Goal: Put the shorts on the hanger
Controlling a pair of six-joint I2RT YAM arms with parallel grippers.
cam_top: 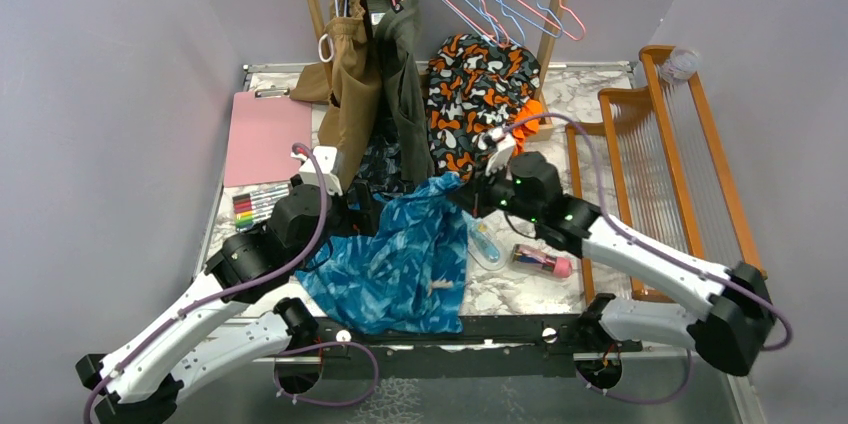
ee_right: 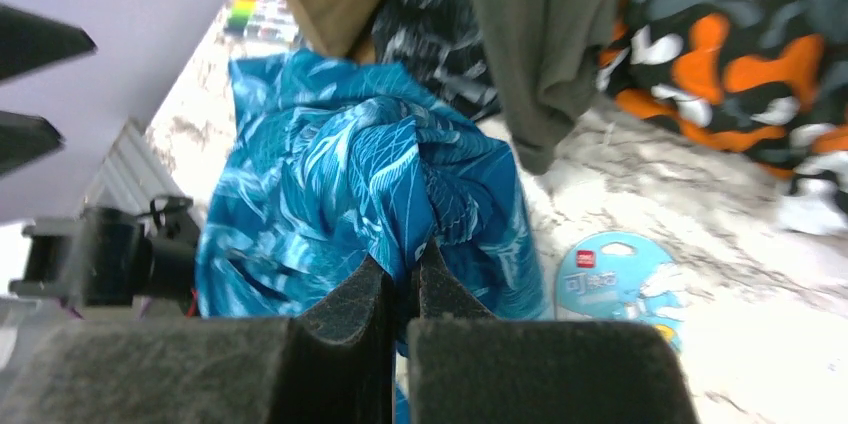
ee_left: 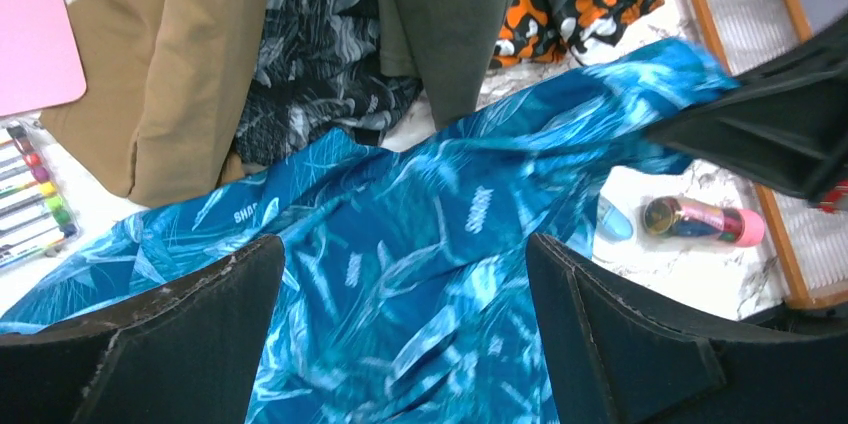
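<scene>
Shorts (ee_right: 330,174) fold between right gripper (ee_right: 403,269) pads

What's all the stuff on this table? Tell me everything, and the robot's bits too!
shorts: one, shiny teal-blue, table centre
wire hangers: several, light-blue and pink, hanging at back
tan garment: one, hanging back left
olive garment: one, hanging beside it
blotchy garment: one, orange-black-white, back centre
clipboard: one, pink, back left
markers: one set, mixed colours, left edge
wooden rack: one, orange-brown, right side
tube: one, pink-capped, right of shorts
left gripper: open, above shorts
right gripper: shut on shorts
</scene>
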